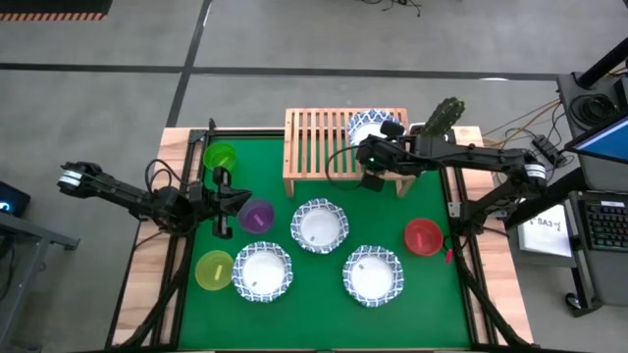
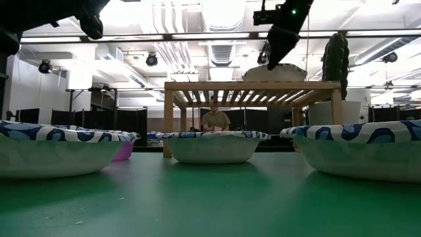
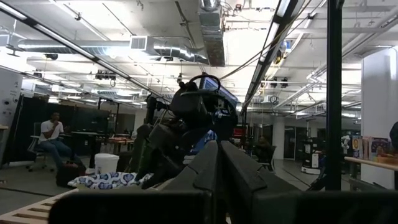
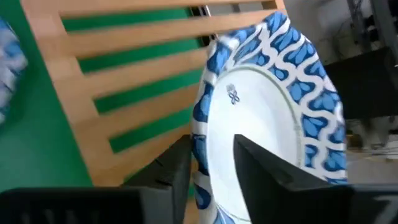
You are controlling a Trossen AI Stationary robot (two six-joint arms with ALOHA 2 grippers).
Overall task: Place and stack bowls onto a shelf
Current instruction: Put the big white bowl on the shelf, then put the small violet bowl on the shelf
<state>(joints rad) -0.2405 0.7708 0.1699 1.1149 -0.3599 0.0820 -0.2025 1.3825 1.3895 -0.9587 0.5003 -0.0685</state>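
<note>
A white bowl with a blue patterned rim point(image 1: 371, 126) sits on the right end of the light-wood shelf point(image 1: 319, 147). My right gripper point(image 4: 211, 146) hangs open at this bowl's near rim, one finger inside it and one outside. Below the shelf, three more white bowls point(image 1: 319, 226) point(image 1: 262, 272) point(image 1: 373, 275) rest on the green mat. So do a green bowl point(image 1: 221, 157), a purple bowl point(image 1: 257, 216), a yellow bowl point(image 1: 214, 270) and a red bowl point(image 1: 424, 237). My left gripper point(image 1: 240, 201) waits shut above the mat, beside the purple bowl. My right gripper straddles the shelf bowl's near rim point(image 4: 200, 134), slanting down from the table's right side. A gap shows between the inner finger point(image 4: 261, 168) and the rim. Whether the outer finger point(image 4: 177, 168) touches the rim, I cannot tell. The bowl rests on the shelf's slats.
A cactus in a pot point(image 1: 444, 118) stands just right of the shelf, close to my right arm. The left and middle of the shelf's slatted top point(image 1: 314, 137) are bare. A person point(image 2: 215, 120) sits in the room beyond the table.
</note>
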